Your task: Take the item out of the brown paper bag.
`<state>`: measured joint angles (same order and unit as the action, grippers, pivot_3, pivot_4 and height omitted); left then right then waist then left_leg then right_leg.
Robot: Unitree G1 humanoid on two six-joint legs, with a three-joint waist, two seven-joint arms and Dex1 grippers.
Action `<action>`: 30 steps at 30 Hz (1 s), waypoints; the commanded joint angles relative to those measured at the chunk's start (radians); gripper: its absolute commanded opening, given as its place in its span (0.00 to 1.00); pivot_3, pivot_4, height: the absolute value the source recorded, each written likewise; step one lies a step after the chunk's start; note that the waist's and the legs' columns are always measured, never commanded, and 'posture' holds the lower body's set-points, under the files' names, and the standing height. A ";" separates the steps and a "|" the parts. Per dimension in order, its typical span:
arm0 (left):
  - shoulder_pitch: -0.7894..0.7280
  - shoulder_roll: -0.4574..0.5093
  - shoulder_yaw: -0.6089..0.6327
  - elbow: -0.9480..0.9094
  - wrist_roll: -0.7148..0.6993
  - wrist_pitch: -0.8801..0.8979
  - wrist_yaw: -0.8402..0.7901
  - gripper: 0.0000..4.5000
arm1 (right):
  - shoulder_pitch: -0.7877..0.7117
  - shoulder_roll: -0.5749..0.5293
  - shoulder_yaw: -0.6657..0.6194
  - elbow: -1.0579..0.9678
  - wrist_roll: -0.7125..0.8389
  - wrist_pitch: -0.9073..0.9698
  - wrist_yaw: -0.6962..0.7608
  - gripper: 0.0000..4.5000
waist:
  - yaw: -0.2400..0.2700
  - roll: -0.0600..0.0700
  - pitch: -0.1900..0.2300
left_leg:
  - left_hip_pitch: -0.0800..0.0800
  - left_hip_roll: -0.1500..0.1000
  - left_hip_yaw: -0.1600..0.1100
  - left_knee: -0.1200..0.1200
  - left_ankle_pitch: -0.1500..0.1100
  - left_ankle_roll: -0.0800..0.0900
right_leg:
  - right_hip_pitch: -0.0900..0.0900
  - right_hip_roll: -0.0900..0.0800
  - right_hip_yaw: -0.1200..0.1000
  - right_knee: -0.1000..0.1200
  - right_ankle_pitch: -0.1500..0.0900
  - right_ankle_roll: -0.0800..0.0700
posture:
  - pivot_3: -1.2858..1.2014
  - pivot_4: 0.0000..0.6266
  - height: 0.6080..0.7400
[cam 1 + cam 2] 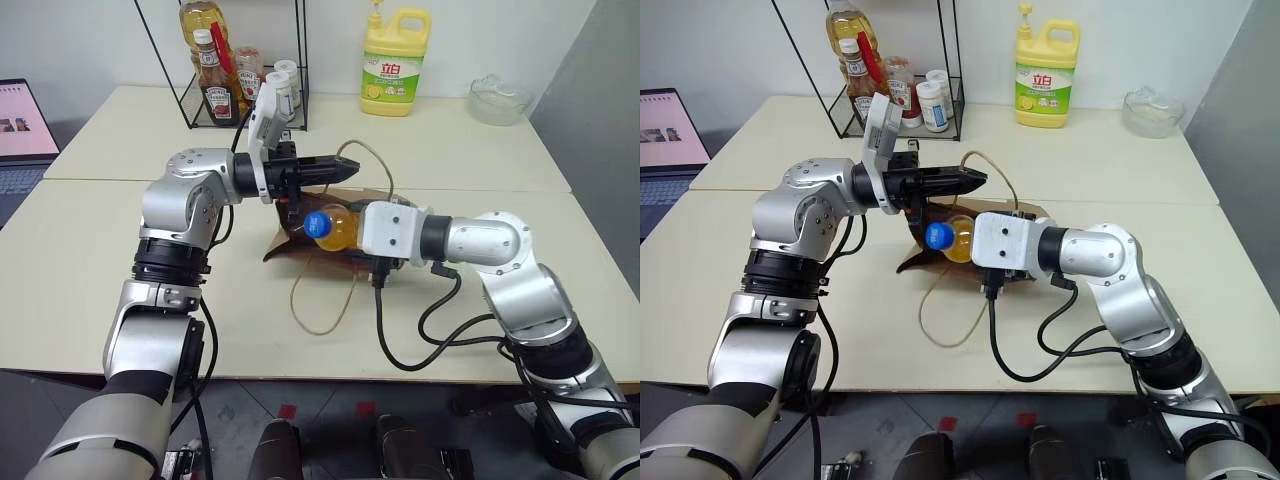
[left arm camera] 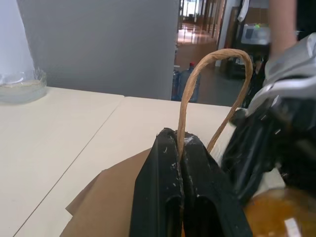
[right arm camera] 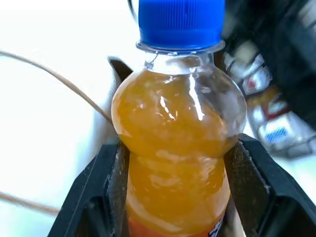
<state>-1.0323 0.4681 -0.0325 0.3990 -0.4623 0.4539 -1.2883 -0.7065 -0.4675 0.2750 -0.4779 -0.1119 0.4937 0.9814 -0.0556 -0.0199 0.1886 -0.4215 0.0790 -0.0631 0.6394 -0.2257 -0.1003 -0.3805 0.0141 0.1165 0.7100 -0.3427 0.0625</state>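
Observation:
The brown paper bag (image 1: 292,238) lies creased on the table under both grippers. My left gripper (image 1: 342,163) points level to the right, shut on one tan cord handle (image 2: 217,55) and holding it up above the bag. The other handle (image 1: 318,300) trails loose toward the table's front edge. The item, a small clear bottle (image 3: 177,133) of orange liquid with a blue cap (image 1: 317,222), is roughly upright over the bag, cap up and leaning left. My right gripper (image 3: 178,192) is shut on its body, one black finger (image 3: 104,190) on each side. The bottle's base is hidden behind the gripper.
A yellow detergent jug (image 1: 395,62) stands at the back. At the back left a black wire rack (image 1: 240,85) holds a ketchup bottle (image 1: 215,85) and small jars. A glass bowl (image 1: 497,100) sits at the back right and a laptop (image 1: 22,125) at the far left.

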 commanded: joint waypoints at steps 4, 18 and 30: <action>-0.041 -0.012 0.007 0.020 0.012 -0.025 -0.003 0.00 | -0.053 -0.006 -0.152 -0.164 0.208 0.160 -0.008 0.54 | 0.000 0.000 0.000 | 0.000 0.000 0.000 0.000 0.000 0.000 | 0.000 0.000 0.000 0.000 0.000 0.000 | 0.52 0.24 1.00; -0.073 -0.042 0.011 0.097 0.043 -0.068 -0.003 0.00 | -0.138 -0.216 -0.583 -0.267 0.606 0.647 -0.101 0.54 | 0.006 0.001 0.001 | -0.001 0.000 0.000 -0.001 0.000 0.000 | 0.000 0.000 0.000 -0.002 0.000 0.000 | 0.52 0.24 1.00; -0.070 -0.043 0.014 0.090 0.049 -0.073 -0.001 0.00 | 0.313 -0.693 -0.479 -0.090 0.349 0.147 0.004 0.54 | 0.014 0.002 0.002 | -0.003 0.000 0.002 -0.006 0.000 0.000 | 0.000 -0.001 0.001 -0.011 0.000 0.000 | 0.52 0.24 1.00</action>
<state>-1.0790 0.4240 -0.0334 0.5183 -0.4121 0.3998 -1.2886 -0.3979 -1.1335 -0.2003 -0.5862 0.3138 0.7689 0.9839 -0.0413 -0.0175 0.1901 -0.4246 0.0787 -0.0610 0.6334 -0.2259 -0.0999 -0.3810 0.0131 0.1173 0.6984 -0.3427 0.0627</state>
